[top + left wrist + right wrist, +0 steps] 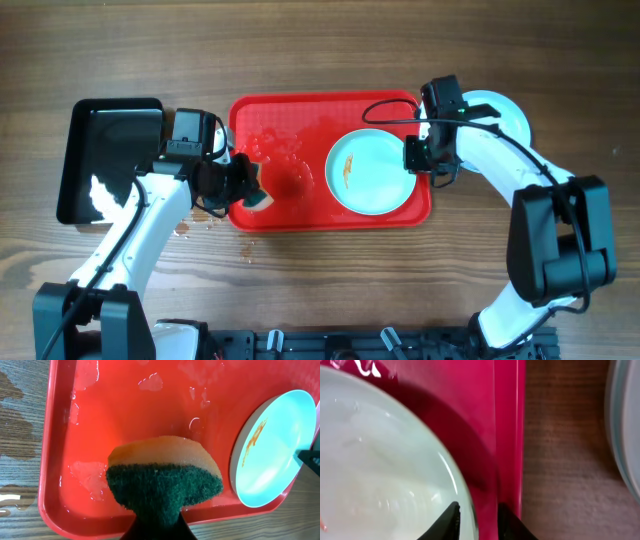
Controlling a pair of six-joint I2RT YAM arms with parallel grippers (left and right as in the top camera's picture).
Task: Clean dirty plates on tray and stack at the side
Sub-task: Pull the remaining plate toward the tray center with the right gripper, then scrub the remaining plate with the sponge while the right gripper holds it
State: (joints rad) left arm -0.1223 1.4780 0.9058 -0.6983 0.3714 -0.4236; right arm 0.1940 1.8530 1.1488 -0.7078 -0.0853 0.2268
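A pale aqua plate with an orange-brown smear lies on the right half of the red tray. My right gripper is at its right rim. In the right wrist view that gripper stands slightly open astride the plate's edge, one finger over the plate and the other over the tray. My left gripper is shut on a green-and-orange sponge over the tray's wet left part. Another plate rests on the table right of the tray, partly hidden by the right arm.
A black tray sits at the far left with a white glare near its front edge. Water spots mark the wood by the red tray's front left corner. Droplets lie on the red tray's left half.
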